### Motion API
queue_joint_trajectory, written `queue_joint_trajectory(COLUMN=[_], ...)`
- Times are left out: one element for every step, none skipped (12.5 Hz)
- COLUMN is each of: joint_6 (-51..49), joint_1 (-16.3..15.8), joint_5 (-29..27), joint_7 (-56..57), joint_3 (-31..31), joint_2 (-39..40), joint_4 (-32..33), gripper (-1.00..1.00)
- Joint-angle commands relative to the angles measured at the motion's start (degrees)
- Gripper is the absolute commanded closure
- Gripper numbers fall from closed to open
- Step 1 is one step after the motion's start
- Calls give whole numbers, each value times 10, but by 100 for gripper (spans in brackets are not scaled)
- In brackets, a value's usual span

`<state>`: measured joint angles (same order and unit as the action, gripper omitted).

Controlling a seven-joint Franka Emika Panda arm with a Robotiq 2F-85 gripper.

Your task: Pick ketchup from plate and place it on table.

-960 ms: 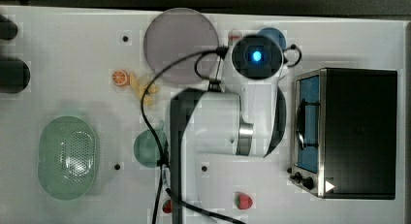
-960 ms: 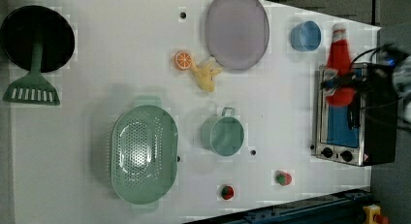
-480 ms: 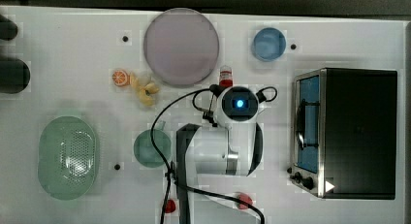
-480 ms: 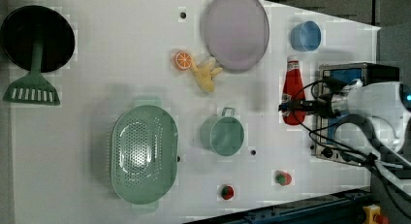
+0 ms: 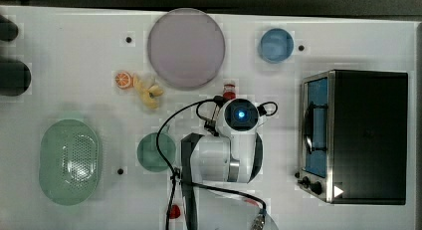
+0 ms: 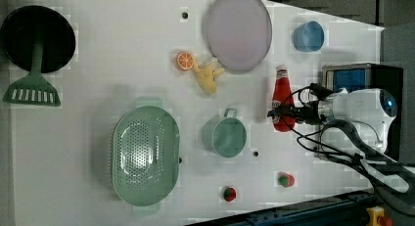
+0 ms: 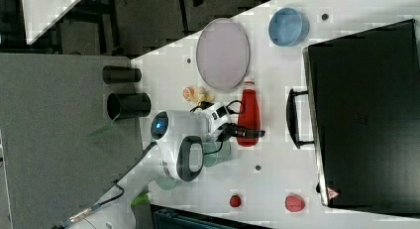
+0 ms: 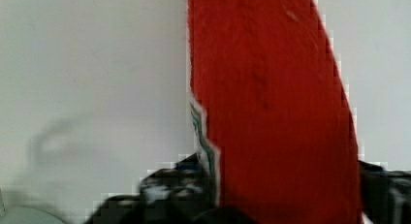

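As I read the left view, my gripper (image 6: 284, 114) is clamped on the slim red ketchup bottle (image 6: 282, 100) near its base, the black fingers pressing its two sides. That bottle sits off the round pale lilac plate (image 6: 238, 30), at about five o'clock from it in the left view, with its white cap end pointing back toward the plate rim. Whether its base touches the white tabletop (image 6: 122, 55) I cannot tell.

From the right view, the bottle (image 7: 248, 116) lies between the plate (image 7: 223, 53) and the black toaster oven (image 7: 364, 115), apart from both, with the gripper (image 7: 243, 133) closed across its lower body. On the top view, the white wrist housing covers most of the bottle; its cap (image 5: 229, 92) shows at twelve o'clock from the housing, just beyond the plate's (image 5: 186, 48) five o'clock edge.

The wrist view shows the red body (image 8: 271, 103) close up, a strip of label at its edge, over bare tabletop.

Also noted in the left view: blue round bowl (image 6: 308, 36) at three o'clock from the plate, green cup (image 6: 225, 135) at nine o'clock from the gripper.
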<state>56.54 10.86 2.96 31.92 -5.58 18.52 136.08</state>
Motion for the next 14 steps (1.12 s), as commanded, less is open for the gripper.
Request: queue_joint_trajectory(joint_6=[18, 15, 1, -25, -60, -99, -136, -172, -211, -257, -302, -338, -372, -408], joint_1=[0, 0, -1, -1, -1, -1, -1, -2, -3, -5, -6, -7, -8, -8], joint_5=[-4, -4, -4, -4, -4, -4, -4, -4, -4, -4, -4, -4, -4, -4], joint_7=[-30, -35, -44, -67, -104, -147, -192, -232, -264, -289, -300, -304, -304, -304], joint_3=[-8, -9, -11, -14, -17, -20, -24, -29, -33, -35, -39, -41, -43, -43], joint_2=[-35, -44, -53, -61, -69, -76, -81, -85, -88, -89, -89, -89, -89, -89], joint_4=[-39, -56, -77, -101, -128, -157, -189, -225, -261, -298, -333, -368, -401, -431], gripper=[-100, -100, -100, -100, -100, -100, -100, -100, -100, -100, -100, -100, -100, -100])
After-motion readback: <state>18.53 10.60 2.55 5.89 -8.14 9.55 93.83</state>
